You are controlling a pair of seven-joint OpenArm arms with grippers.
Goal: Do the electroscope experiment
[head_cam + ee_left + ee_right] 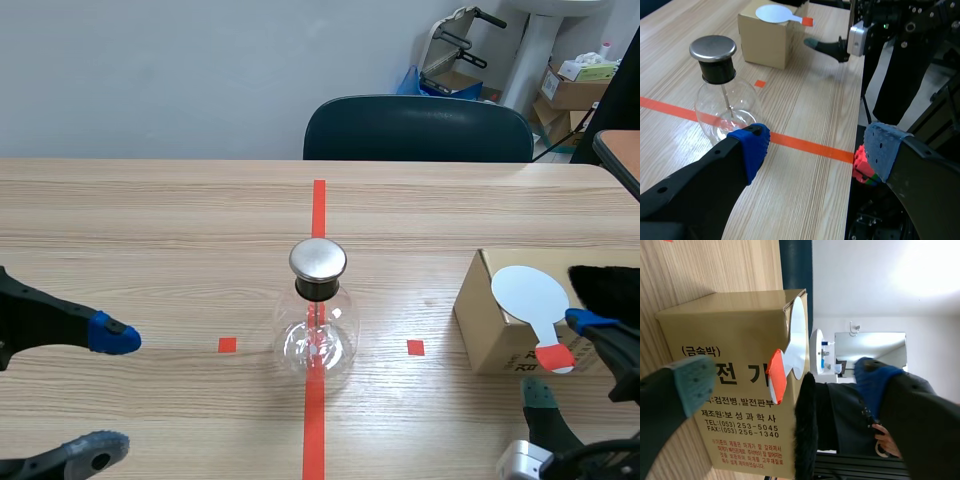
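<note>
Electroscope (pixel 317 325) at mid-table, upright on the long tape line, round metal cap (pixel 318 259) on top and clear glass bulb below. Stands well apart from both grippers in the scene view.

Left gripper (pixel 104 392) raised at the table's near left, fingers spread wide. Grips nothing, touches nothing. Points toward the bulb's base in its wrist view.

Right gripper (pixel 782 385) low at the near right, against a cardboard box (pixel 487 322), fingers also spread wide and clamped on nothing. Straddles the red handle (pixel 776 376) of a white paddle (pixel 528 292) lying flat on the box top, handle jutting past the box edge. Handle between the two fingers, with no visible contact on either side.

Black fur (pixel 606 284) on the box just beside the paddle, close to the gripper's upper finger.

Dark chair (pixel 418 130) pushed in at the far side of the wooden table (pixel 150 220).
</note>
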